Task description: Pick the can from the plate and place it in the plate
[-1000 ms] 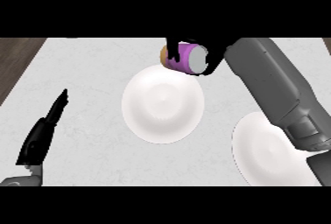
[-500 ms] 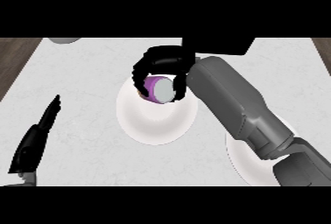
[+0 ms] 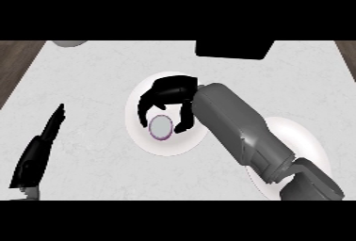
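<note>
two plates (image 3: 142,136) (image 3: 306,141); one can (image 3: 160,127); two hands (image 3: 170,96) (image 3: 38,153)

We see a matt white marbled counter (image 3: 90,80) edged by dark wood-grain floor (image 3: 14,61), smooth white plates (image 3: 142,136), a can (image 3: 160,127) with dull grey metal top, and matt black hands (image 3: 167,94).

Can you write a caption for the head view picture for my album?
Right hand lowers a purple can onto the middle white plate.
</note>
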